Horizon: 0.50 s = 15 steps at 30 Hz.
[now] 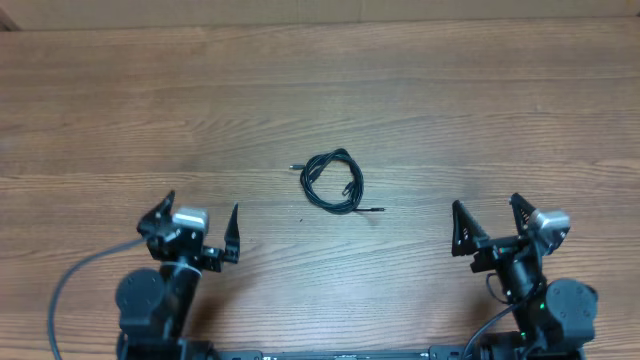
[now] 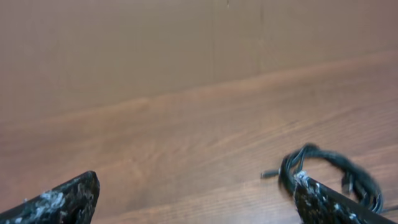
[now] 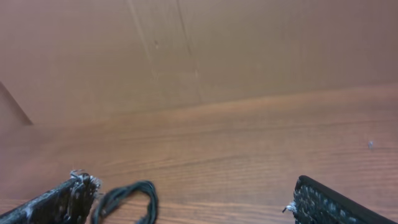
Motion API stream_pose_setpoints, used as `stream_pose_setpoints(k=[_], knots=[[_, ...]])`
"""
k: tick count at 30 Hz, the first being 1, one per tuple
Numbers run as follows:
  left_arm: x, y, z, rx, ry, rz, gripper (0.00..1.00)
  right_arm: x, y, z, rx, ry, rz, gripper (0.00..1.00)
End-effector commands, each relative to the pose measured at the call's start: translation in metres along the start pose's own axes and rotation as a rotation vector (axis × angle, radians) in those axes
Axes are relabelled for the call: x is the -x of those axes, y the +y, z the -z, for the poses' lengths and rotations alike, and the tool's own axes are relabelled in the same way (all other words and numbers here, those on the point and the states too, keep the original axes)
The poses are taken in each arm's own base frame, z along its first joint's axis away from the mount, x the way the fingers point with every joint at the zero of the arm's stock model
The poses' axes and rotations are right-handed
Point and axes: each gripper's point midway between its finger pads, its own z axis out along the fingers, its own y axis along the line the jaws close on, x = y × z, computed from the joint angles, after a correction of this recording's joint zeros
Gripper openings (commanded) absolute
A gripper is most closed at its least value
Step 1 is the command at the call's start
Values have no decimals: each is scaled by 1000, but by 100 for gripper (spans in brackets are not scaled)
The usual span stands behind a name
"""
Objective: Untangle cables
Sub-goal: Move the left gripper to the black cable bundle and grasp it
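From above, a coil of black cables [image 1: 333, 182] lies mid-frame on the wooden table [image 1: 100, 100], the left gripper [image 1: 200, 205] and right gripper [image 1: 485, 202] at the bottom, jaws wide and empty. The left wrist view shows the coil lower right; the right wrist view, lower left.

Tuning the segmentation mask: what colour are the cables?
Cables are black; the overhead view shows it best.
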Motion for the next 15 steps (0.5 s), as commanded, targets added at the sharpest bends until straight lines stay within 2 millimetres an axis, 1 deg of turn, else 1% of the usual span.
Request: stream_pose_setpoints(k=[1,5,6,9,12,13,15], knots=[[43,-5,-6,-76,29,15,100,32,8,-3,1,38,-6,100],[66,-11,-22,-162,160,43,100,51,14,-15,-3,145,-22,100],[74,-12,-30,-188,214,60,100,57,15,-22,-14,211,-35,100],[89,-15,-44,-245,306,93,100,66,15,-33,-35,321,-57,100],[97,-17,-60,-274,420,149,99,72,18,-44,-47,442,-83,100],[100,-17,-68,-270,470,179,100,73,20,-49,-45,498,-98,100],[103,-21,-81,-277,521,187,100,73,22,-55,-41,573,-120,100]])
